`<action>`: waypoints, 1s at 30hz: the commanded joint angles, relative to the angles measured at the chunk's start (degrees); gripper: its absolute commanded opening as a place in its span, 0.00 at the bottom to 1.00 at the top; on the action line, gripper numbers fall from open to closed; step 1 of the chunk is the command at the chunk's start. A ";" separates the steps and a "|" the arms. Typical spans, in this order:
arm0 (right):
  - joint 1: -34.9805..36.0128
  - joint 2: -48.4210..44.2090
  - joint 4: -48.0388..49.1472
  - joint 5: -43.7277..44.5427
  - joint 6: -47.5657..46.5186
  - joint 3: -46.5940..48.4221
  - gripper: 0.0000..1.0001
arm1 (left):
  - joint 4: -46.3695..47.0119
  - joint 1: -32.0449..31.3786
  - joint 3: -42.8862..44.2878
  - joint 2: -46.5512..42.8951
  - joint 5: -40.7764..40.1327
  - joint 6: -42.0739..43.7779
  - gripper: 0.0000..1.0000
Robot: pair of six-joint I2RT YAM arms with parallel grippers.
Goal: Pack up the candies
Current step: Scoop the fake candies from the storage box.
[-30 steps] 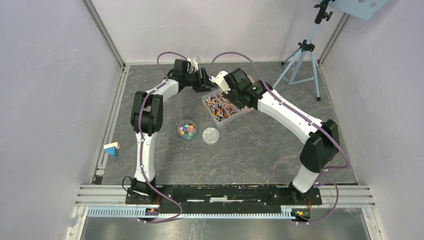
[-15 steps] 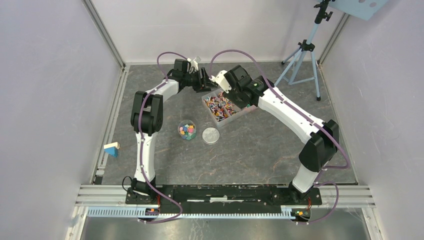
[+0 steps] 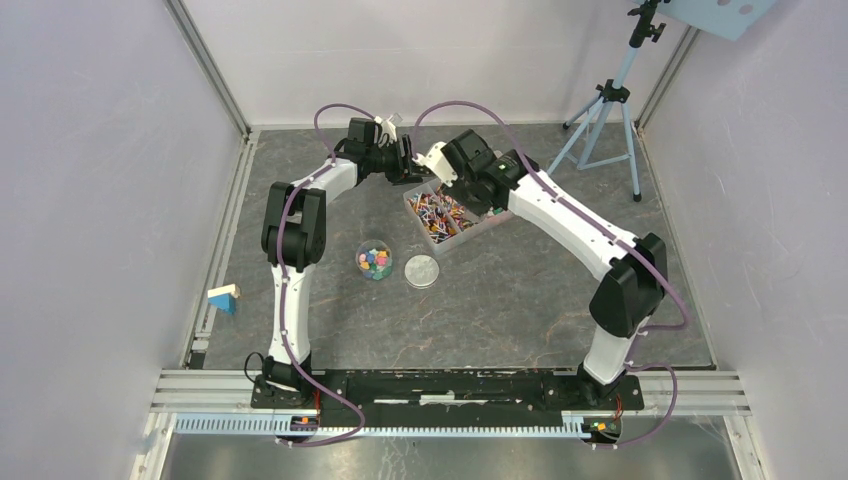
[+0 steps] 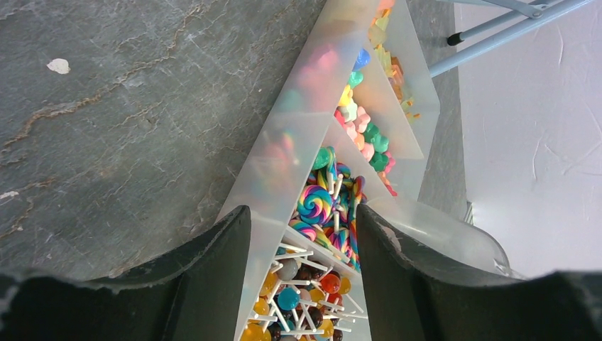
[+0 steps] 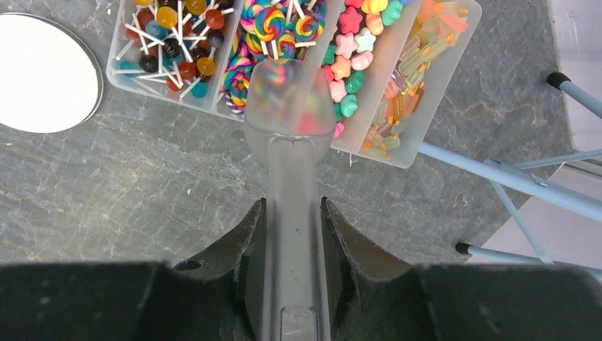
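The right claw [image 5: 292, 206] is clenched on the flat handle of a frosted plastic scoop [image 5: 287, 92], pinching it from both sides so the bowl sticks straight out ahead. That bowl hangs over the divided tray [image 5: 163, 94], above the swirl lollipops and beside the star-shaped sweets. Through the cloudy plastic I can't tell whether anything lies in it or the colours are only showing through. The hold looks chosen for reach. Gripped far back, the scoop can dip into a compartment without the claw fouling the walls.

The left claw [image 4: 302, 213] hangs open and empty over the end of the tray, with the round lollipops visible below between its fingers. I take that as readiness to brace, so the light box does not skid across the desk [image 3: 500, 300] when the scoop pushes in.

The candies [image 5: 348, 71] sit sorted in the tray's four compartments: round lollipops, swirls, little stars and blobs, then orange and yellow sticks at the far end. More lie in a small clear jar [image 3: 375, 262] nearer the arms' bases, well apart from the tray. Its round grey lid [image 3: 422, 271] lies flat on the desk just beside it. With the lid off, the packing looks unfinished, and the jar is presumably where a scoopful belongs. How full it is I cannot tell.
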 commanded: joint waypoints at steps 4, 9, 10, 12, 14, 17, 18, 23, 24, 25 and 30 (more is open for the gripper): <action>-0.53 1.09 9.17 -1.16 -0.48 -4.59 0.00 | 2.23 -0.35 -0.44 -0.40 2.38 -2.17 0.62; -1.66 -1.48 19.04 -3.43 -0.65 -12.26 0.00 | 2.22 -0.35 -0.46 -0.28 2.68 -2.26 0.62; -1.73 -2.28 20.86 -3.33 -0.65 -14.48 0.00 | 2.27 -0.35 -0.47 -0.30 2.66 -2.29 0.62; -2.01 -4.17 24.59 -2.40 -0.06 -18.69 0.00 | 2.26 -0.35 -0.55 -0.39 2.80 -2.26 0.61; -2.28 -6.57 29.40 -1.97 0.18 -23.69 0.00 | 2.28 -0.35 -0.64 -0.32 2.77 -2.33 0.61; -2.70 -9.68 36.00 -1.44 0.24 -30.07 0.00 | 2.29 -0.39 -0.62 -0.32 2.87 -2.37 0.61; -2.82 -10.48 37.49 -1.34 0.23 -31.76 0.00 | 2.26 -0.35 -0.64 -0.25 2.94 -2.33 0.61; -2.86 -12.43 44.27 -1.78 0.23 -37.10 0.00 | 2.65 -0.37 -0.64 -0.10 3.30 -2.97 0.60; -2.94 -12.52 44.93 -1.93 0.19 -37.69 0.00 | 2.72 -0.35 -0.71 -0.07 3.39 -3.00 0.60; -3.01 -12.53 45.76 -2.29 0.15 -38.00 0.00 | 2.69 -0.33 -0.71 -0.06 3.47 -2.99 0.59; -3.51 -11.59 47.18 -4.00 -0.03 -37.83 0.00 | 3.48 -0.35 -0.99 -0.16 3.95 -3.75 0.59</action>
